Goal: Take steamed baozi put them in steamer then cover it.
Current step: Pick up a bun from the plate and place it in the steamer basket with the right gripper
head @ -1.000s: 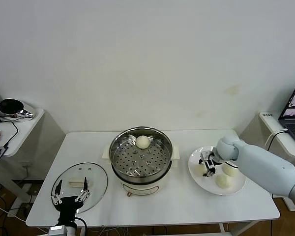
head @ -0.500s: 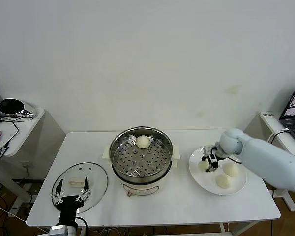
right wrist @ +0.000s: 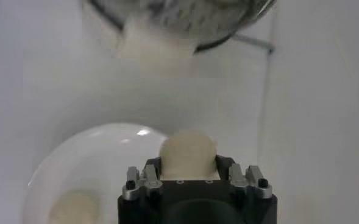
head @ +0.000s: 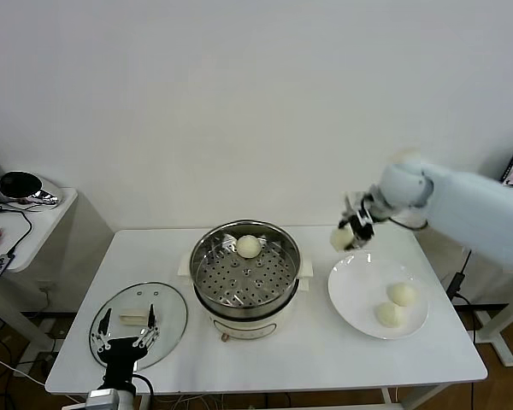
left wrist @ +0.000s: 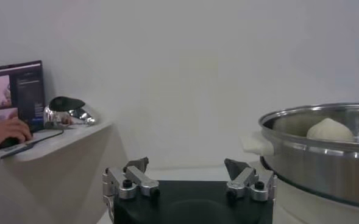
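- Your right pincer [head: 352, 229] is gripping a baozi [head: 341, 238] above the counter [head: 325, 350], between steamer [head: 245, 278] and plate [head: 359, 299].
- Your left pincer [head: 123, 335] is idling wide beside the cover [head: 138, 323].
- One bun [head: 249, 247] is sitting in the steamer.

Four steamed baozi: one [head: 249, 247] in the one steamer [head: 244, 278], one [head: 341, 238] held aloft, two [head: 401, 294] [head: 387, 314] on the one plate [head: 350, 290]; one cover [head: 139, 321].

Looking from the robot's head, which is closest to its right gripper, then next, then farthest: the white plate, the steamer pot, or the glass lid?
From the right gripper, holding a baozi:
1. White plate, just below it on the right.
2. Steamer, table's middle.
3. Glass lid, far left, by the left gripper.
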Tool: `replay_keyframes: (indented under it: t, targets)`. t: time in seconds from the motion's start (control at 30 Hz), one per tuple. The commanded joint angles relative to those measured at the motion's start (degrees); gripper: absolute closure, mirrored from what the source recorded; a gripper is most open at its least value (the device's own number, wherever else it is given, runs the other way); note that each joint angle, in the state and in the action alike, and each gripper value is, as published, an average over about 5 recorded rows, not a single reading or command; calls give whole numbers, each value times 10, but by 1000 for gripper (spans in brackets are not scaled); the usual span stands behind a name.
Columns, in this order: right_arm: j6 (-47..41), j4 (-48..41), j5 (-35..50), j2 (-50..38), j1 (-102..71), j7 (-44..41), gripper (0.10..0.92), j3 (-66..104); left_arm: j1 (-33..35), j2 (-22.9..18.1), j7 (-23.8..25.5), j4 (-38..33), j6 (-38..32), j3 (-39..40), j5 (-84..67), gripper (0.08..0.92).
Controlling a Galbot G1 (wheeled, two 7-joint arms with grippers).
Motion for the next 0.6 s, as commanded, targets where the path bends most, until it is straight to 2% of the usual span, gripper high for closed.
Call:
replay_keyframes:
  t: [0.03,0.23,0.6]
  targets:
    - [-58,44,147,70,152,20,451,-87,-1,0,0,-1,0,-1,0,177]
    - [-91,13,182,170,101,65,448,-83,-7,-2,-1,-1,0,-4,-1,177]
    - [-140,-91,186,301,-26,132,448,-56,-12,-6,-2,4,-3,-11,2,177]
